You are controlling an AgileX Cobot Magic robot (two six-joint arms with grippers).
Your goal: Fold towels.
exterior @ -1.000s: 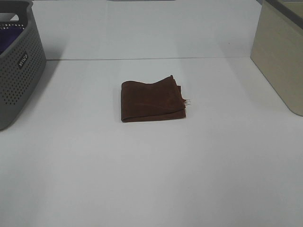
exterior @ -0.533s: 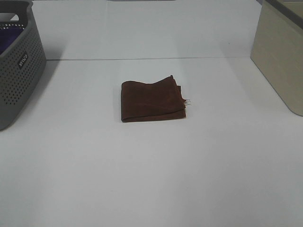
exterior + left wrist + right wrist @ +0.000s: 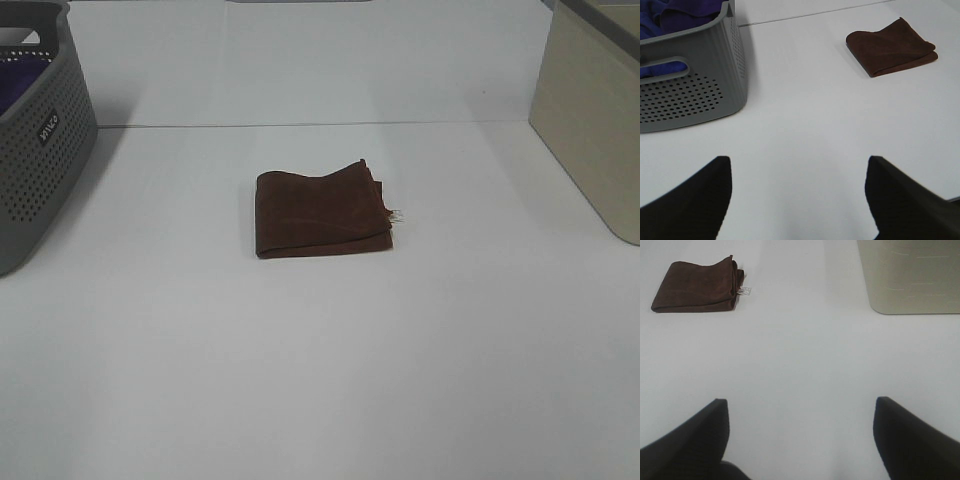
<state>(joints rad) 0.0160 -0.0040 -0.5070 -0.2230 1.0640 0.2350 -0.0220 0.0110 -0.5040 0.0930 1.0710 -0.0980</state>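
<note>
Towel sat near the centre of the overhead frame, already folded into a compact brown packet on the white table, well apart from everything else. Its rounded fold edge faced the left of that frame and the stacked loose edges, with a small white tag poking out, faced the right. The packet was a little wider than deep, so its long axis ran left to right, with the back right corner riding up slightly.

Neither arm showed in the overhead view. The left gripper and the right gripper each hung over bare table with jaws spread wide, holding nothing, the towel far off in both wrist views.

To my eye the folding looked done, or nearly. Any next move would call for squaring that raised corner, or for fetching another cloth: a purple one lay in the grey perforated basket at upper left. A beige bin stood at upper right.
</note>
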